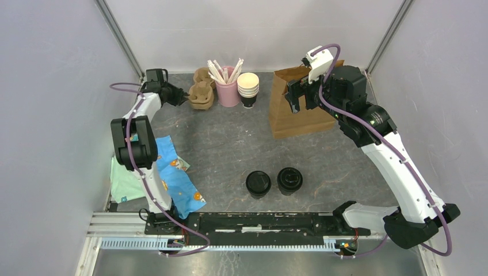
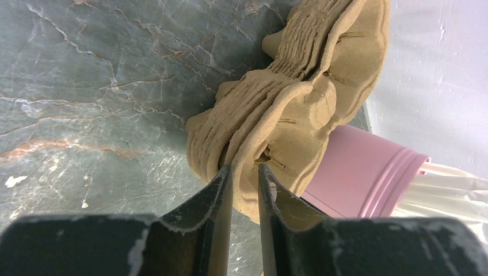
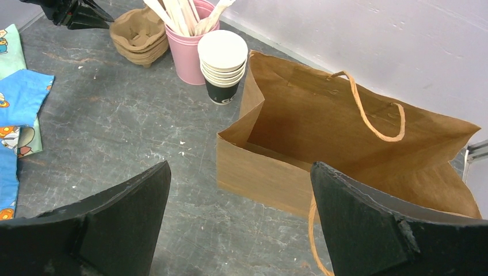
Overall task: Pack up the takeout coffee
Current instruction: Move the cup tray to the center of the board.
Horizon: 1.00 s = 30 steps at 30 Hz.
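Observation:
Two takeout coffee cups, black with round black lids, stand upright side by side (image 1: 258, 184) (image 1: 289, 180) near the table's front; neither wrist view shows them. The brown paper bag (image 1: 299, 115) (image 3: 345, 132) stands open at the back right. My right gripper (image 1: 294, 98) (image 3: 240, 164) hangs wide open and empty just in front of the bag's near wall. My left gripper (image 1: 185, 96) (image 2: 244, 168) is at the back left, slightly open at the edge of the top cardboard cup carrier (image 2: 288, 115) (image 1: 201, 92), not yet gripping it.
A pink cup of wooden stirrers (image 1: 228, 92) (image 2: 368, 172) (image 3: 190, 52) stands next to the carrier stack (image 3: 140, 34). A stack of lidless cream-rimmed cups (image 1: 248, 89) (image 3: 222, 57) is beside the bag. Blue and green cloths (image 1: 172, 172) (image 3: 17, 98) lie front left. Walls close in left, right and back.

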### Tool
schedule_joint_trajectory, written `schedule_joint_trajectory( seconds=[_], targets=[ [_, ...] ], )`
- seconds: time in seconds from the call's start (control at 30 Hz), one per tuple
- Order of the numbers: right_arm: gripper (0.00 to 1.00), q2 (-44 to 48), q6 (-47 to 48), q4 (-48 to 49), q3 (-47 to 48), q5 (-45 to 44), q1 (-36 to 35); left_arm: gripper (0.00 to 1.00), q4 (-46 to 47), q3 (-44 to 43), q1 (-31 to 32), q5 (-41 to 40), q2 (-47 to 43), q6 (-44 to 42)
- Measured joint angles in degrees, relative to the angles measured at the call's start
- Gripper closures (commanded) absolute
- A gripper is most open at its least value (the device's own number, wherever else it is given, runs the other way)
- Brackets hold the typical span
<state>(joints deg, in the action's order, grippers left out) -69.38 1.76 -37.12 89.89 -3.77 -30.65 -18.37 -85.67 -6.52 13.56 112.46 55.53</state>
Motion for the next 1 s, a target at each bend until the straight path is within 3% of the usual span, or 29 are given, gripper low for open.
schedule_joint_trajectory(
  seconds=[0.7, 1.0],
  targets=[
    [0.02, 0.0, 0.0, 0.2, 0.0, 0.3, 0.0, 0.59, -10.3, -9.0, 5.0, -9.0, 5.1, -8.8],
    [0.02, 0.0, -0.1, 0.2, 0.0, 0.3, 0.0, 0.88, -15.6, -13.1, 5.4, -11.0, 8.7, -12.8]
  ],
)
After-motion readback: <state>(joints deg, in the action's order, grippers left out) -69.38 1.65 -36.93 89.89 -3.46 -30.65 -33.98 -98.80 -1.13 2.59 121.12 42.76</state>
